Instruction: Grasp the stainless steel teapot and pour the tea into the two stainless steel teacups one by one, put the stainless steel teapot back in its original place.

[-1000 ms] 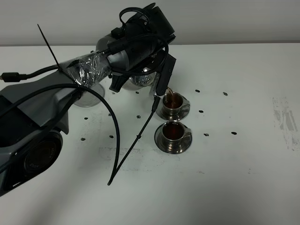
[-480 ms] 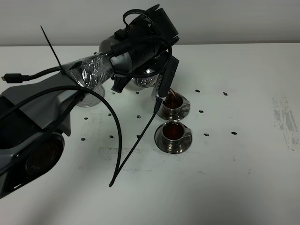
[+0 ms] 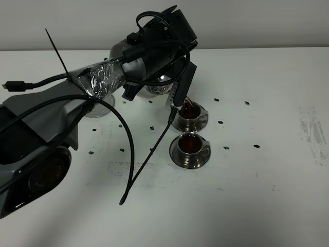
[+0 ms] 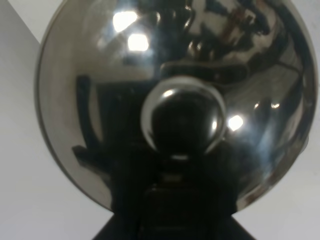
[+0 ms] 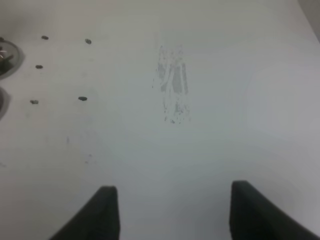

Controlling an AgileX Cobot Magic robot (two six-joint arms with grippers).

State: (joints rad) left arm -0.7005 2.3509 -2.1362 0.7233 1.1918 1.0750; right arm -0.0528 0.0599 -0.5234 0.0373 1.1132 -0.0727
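Clearly the 2nd pour is in hand. Ext. high cam: the stainless steel teapot (image 3: 158, 84) is held tilted above the surface (image 3: 257, 195) by the left arm (image 3: 100, 77), and a thin stream of tea (image 3: 188, 105) is seen running from the spout into the far teacup (image 3: 191, 117). The near teacup (image 3: 190, 147), just beside it on its own saucer, is seen filled w/ reddish-brown liquid, so that cup is judged done. A steel saucer (image 3: 100, 109), partly covered by the arm, is seen well apart from the cups; prob. the pot's place.

Left wrist cam: the view is filled by the pot's mirrored dome and lid knob (image 4: 182, 120). The left end effector (image 4: 172, 212) is seen only as a dark block close to the lens. It is closed, and a grip on the pot is judged from the pot hanging tilted off the surface, the handle contact being hidden.

Right wrist cam: the right end effector (image 5: 175, 215) is seen w/ fingers apart, nothing between them, above the surface.

Next: once the far cup is judged full, the pot needs to be tipped back level w/o dripping, then carried clear of both cups and set down upright at its place before release.
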